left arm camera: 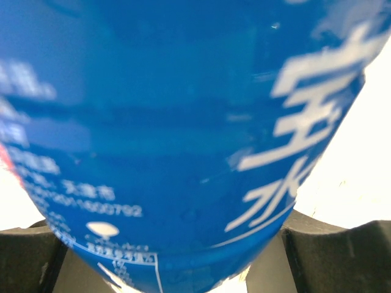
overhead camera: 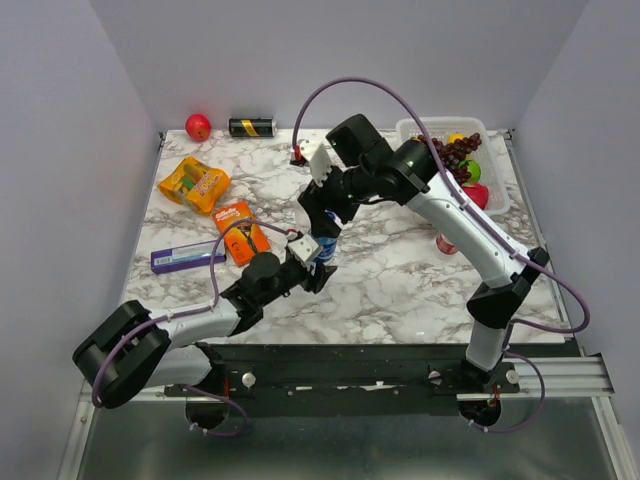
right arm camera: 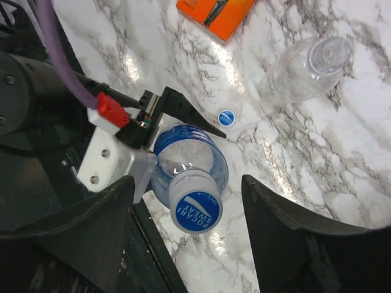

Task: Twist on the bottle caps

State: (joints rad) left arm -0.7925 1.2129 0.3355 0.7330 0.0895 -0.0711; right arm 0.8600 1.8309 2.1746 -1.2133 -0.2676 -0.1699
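Left gripper (left arm camera: 183,259) pinches blue-labelled bottle (left arm camera: 183,152) by its body, upright on marble table (overhead camera: 400,290). Right gripper (right arm camera: 188,182) above it stands spread, fingers (right arm camera: 91,232) either side of blue-and-white cap (right arm camera: 195,209) on the neck, clear of it. Just beyond sits loose blue cap (right arm camera: 226,116); plain bottle (right arm camera: 305,70) farther.

Blue-labelled bottle (left arm camera: 183,140), blurred, top past the edge
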